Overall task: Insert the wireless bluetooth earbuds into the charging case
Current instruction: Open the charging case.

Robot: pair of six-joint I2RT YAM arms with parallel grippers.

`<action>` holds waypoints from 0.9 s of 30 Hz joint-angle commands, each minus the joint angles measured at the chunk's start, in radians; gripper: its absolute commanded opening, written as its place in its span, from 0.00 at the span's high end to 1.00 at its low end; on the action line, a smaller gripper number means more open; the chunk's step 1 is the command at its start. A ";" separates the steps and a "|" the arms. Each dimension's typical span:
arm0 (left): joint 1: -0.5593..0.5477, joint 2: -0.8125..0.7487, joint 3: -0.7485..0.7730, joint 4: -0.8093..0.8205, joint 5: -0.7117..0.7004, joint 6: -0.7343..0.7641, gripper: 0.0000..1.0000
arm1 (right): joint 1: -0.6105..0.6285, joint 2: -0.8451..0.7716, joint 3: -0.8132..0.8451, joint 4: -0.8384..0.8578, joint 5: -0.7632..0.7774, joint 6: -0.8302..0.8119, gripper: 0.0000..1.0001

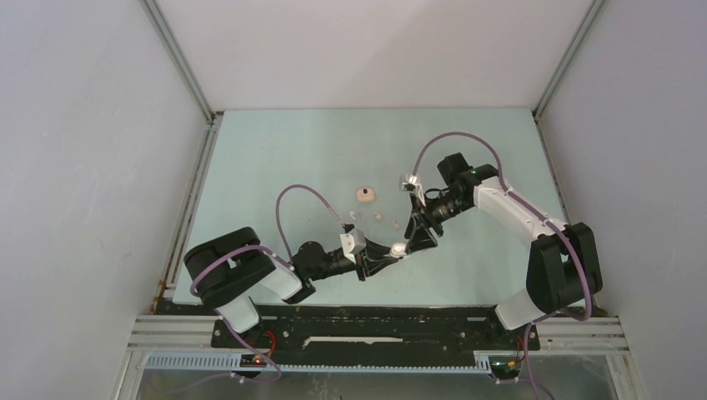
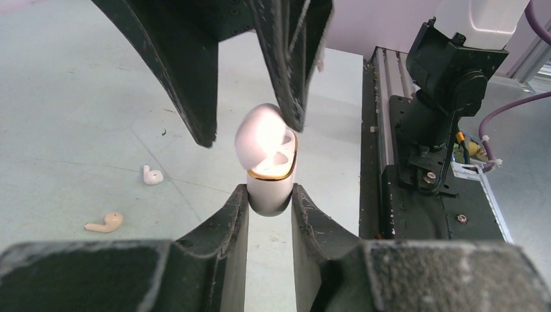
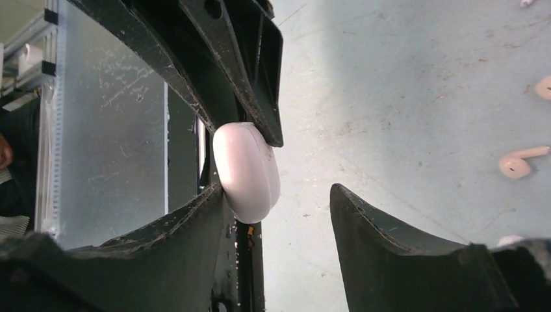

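My left gripper [image 2: 269, 193] is shut on the base of a white charging case [image 2: 268, 162] with a gold rim. It holds the case upright above the table, with the lid tilted open. My right gripper [image 3: 278, 195] is open around the lid [image 3: 247, 170], and one finger [image 3: 195, 221] touches it. In the top view both grippers meet at the case [image 1: 398, 248]. A white earbud [image 2: 151, 175] and a tan earbud [image 2: 106, 223] lie loose on the table. The tan one also shows in the right wrist view [image 3: 520, 164], with another bud [image 3: 544, 88] at that view's edge.
A small tan case [image 1: 364, 194] sits on the pale green table farther back, with loose buds [image 1: 378, 217] between it and the grippers. The right arm's base [image 2: 448, 97] and the table's near rail [image 2: 390, 162] lie nearer the front than the held case.
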 commanded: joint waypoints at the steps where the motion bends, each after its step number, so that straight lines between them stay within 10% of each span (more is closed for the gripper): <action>1: 0.000 -0.005 -0.006 0.084 0.017 0.020 1.00 | -0.047 0.019 0.057 -0.027 -0.076 -0.019 0.38; 19: 0.000 0.011 -0.008 0.105 -0.002 0.008 1.00 | -0.149 -0.024 0.168 -0.253 -0.192 -0.212 0.37; 27: 0.000 -0.107 -0.086 0.105 -0.150 -0.005 1.00 | -0.246 0.009 0.168 -0.075 0.056 -0.231 0.55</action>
